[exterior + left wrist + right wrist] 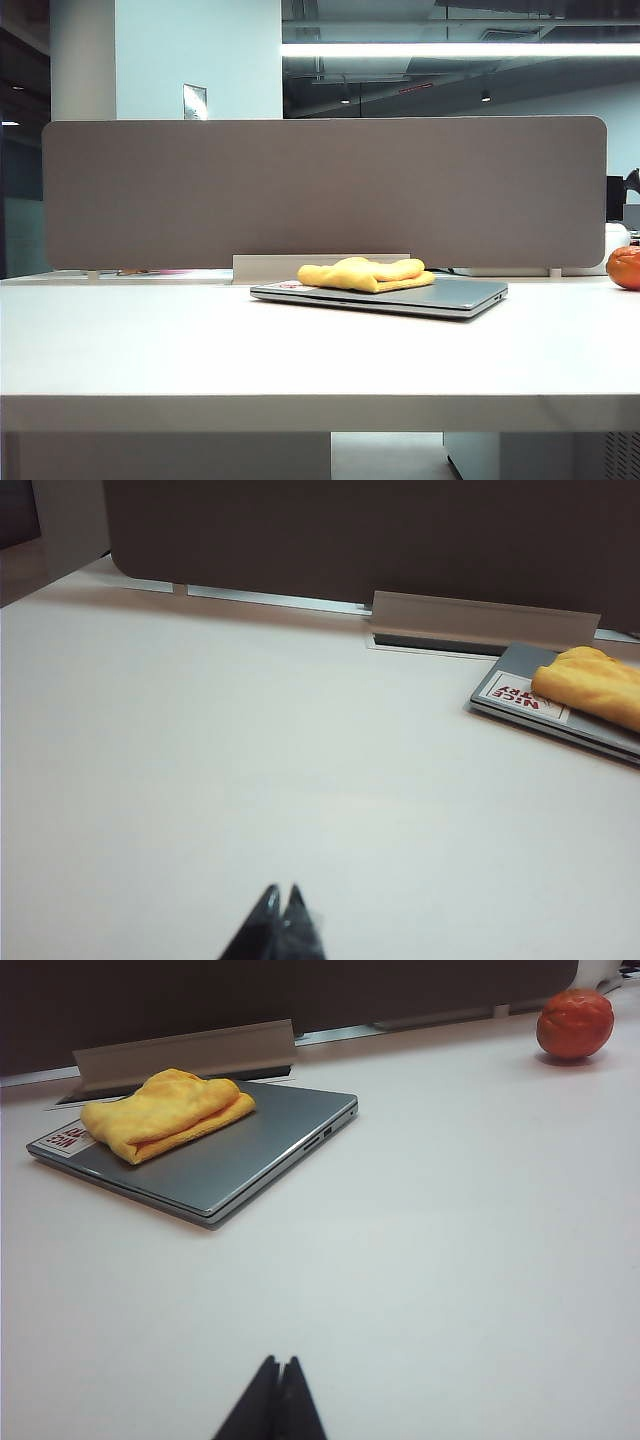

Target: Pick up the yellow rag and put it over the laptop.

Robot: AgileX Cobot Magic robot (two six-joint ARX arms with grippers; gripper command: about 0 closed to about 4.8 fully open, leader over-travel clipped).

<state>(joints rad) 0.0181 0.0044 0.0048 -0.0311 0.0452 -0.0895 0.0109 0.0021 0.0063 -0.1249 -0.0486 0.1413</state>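
The yellow rag (pixel 364 272) lies bunched on the lid of the closed silver-grey laptop (pixel 450 294), over the half that bears the white-and-red sticker (pixel 66 1141). The right wrist view shows the rag (pixel 165 1112) resting on the laptop (pixel 250 1150), and the left wrist view catches one end of the rag (pixel 592 684) on the laptop's corner (pixel 520 685). My left gripper (pixel 282 892) is shut and empty over bare table, well short of the laptop. My right gripper (pixel 279 1362) is shut and empty too, far back from the laptop. Neither arm appears in the exterior view.
A round orange fruit-like object (pixel 625 267) sits at the table's right end, also seen in the right wrist view (pixel 574 1023). A grey partition panel (pixel 320 190) stands along the back edge, with a white cable tray (pixel 480 615) at its foot behind the laptop.
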